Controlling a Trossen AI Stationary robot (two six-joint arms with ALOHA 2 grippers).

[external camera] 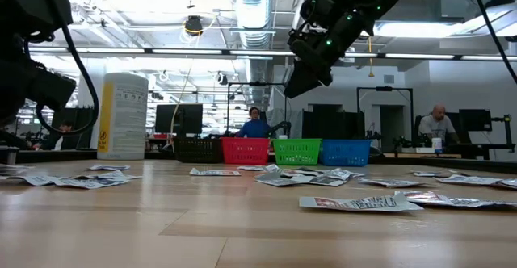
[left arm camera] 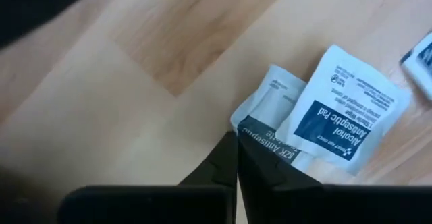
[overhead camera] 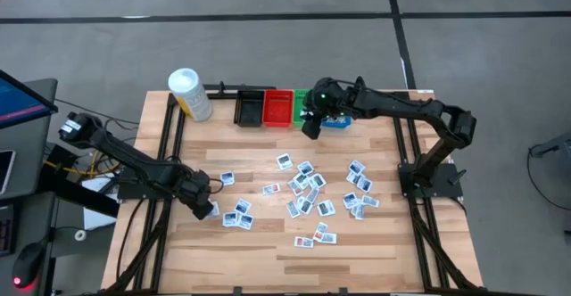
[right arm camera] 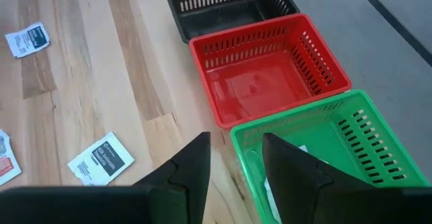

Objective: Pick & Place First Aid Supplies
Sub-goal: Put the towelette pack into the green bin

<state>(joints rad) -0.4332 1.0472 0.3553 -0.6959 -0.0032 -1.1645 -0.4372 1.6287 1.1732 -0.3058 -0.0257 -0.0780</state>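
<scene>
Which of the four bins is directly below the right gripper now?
The green bin: the open right gripper hangs over its near edge. The red bin and black bin lie to one side; the blue bin lies on the other.

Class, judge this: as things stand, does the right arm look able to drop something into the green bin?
Probably yes: the right gripper, jaws open, hangs above the green bin, and nothing lies between them.
</scene>
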